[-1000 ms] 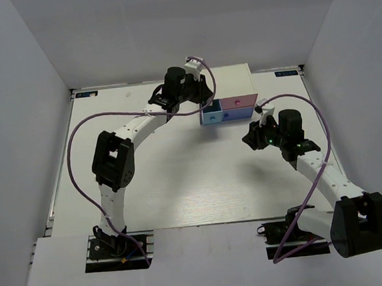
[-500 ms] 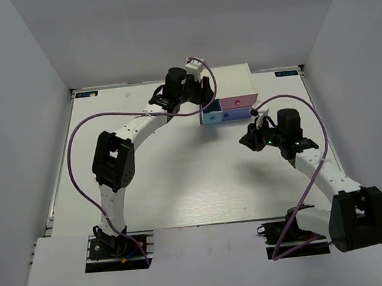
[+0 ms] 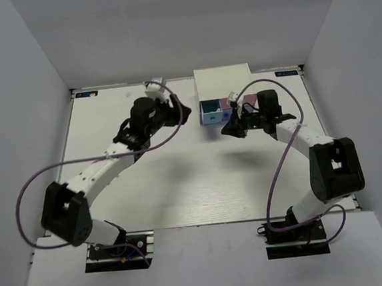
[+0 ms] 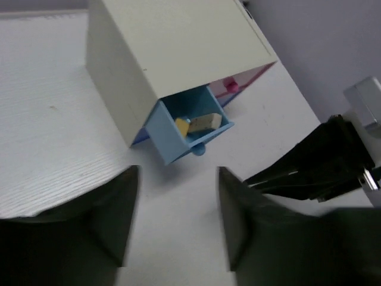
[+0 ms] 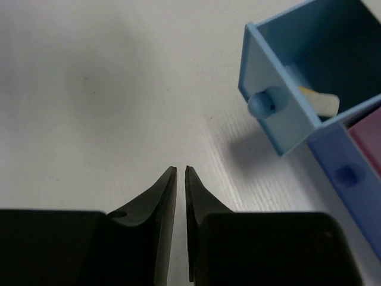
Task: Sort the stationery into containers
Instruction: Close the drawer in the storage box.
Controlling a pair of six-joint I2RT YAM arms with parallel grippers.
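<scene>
The containers are drawers of a small white box (image 3: 222,80) at the back of the table. Its small blue drawer (image 4: 178,140) is pulled out, and a tan eraser-like block (image 4: 205,123) lies inside beside a yellow piece. The knob (image 5: 262,104) of this drawer faces my right wrist view. The pink drawer front (image 4: 229,87) and the wide blue-purple front (image 5: 348,173) stay pushed in. My left gripper (image 4: 177,173) hangs open and empty just left of the drawer front. My right gripper (image 5: 181,170) is shut on nothing, low over the table in front of the drawers. No markers show.
White walls close in the table on three sides. The right gripper's black body (image 4: 321,161) hangs close to the drawer, just right of my left fingers. Purple cables loop from both arms.
My left arm has pulled back from the box to the left and opened its jaws. My right arm has swung up to the drawer fronts while its jaws closed.
</scene>
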